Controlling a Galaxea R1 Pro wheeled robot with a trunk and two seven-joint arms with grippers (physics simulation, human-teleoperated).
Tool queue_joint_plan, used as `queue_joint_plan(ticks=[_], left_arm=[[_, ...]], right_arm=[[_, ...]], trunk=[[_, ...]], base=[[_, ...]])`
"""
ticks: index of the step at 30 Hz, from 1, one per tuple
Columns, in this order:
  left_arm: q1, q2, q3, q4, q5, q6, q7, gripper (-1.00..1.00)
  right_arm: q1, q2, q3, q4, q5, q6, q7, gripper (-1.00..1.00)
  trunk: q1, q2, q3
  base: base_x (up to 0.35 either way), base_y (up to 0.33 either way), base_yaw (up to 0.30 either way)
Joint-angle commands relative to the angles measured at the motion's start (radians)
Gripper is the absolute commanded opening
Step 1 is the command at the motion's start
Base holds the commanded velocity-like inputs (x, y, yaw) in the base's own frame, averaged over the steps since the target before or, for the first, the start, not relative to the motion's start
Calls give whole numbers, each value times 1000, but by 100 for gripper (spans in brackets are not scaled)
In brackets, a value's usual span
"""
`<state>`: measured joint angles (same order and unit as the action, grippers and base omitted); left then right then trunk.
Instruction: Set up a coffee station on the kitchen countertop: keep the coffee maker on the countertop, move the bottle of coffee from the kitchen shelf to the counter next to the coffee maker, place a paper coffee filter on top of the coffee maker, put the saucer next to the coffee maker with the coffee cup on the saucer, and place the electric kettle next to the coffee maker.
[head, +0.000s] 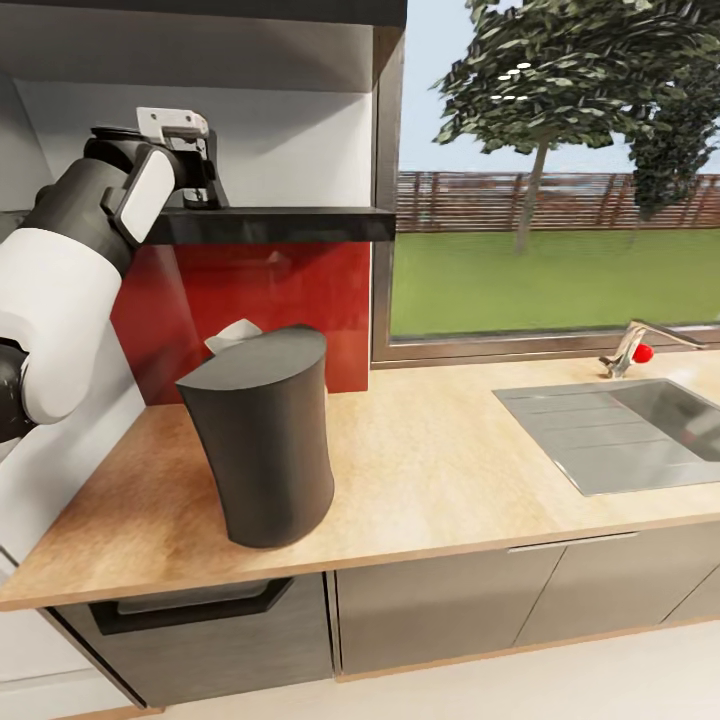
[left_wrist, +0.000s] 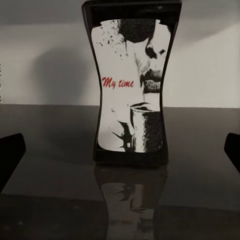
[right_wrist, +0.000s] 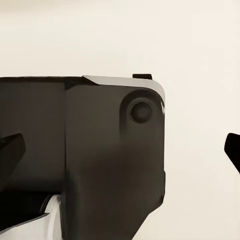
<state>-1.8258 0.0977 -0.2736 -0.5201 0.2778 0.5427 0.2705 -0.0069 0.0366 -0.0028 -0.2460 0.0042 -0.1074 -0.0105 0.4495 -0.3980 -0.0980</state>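
Left gripper (left_wrist: 120, 150) wide, facing bottle of coffee (left_wrist: 131, 85) upright on kitchen shelf (head: 270, 224); next: advance, close around it.

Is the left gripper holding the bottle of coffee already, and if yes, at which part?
No. The left gripper is open, its fingertips wide apart and short of the bottle of coffee, which stands untouched on the kitchen shelf.

Daylight from the big window (head: 560, 190) brightens my head view, while my left wrist view is dim, the glossy black shelf board (left_wrist: 55, 165) mirroring reflections.
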Motion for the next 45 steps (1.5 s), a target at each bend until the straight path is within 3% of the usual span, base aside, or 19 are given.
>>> queue_joint_plan(ticks=[1, 45], left_arm=[[-1, 2, -8, -2, 11, 4, 8, 100], [-1, 8, -7, -68, 6, 6, 18, 100]], right_arm=[[-1, 0, 0, 1, 0, -3, -1, 100], [-1, 0, 0, 2, 0, -3, -1, 100]], trunk=[[1, -2, -2], [1, -2, -2]], base=[[0, 0, 0], [81, 0, 0]])
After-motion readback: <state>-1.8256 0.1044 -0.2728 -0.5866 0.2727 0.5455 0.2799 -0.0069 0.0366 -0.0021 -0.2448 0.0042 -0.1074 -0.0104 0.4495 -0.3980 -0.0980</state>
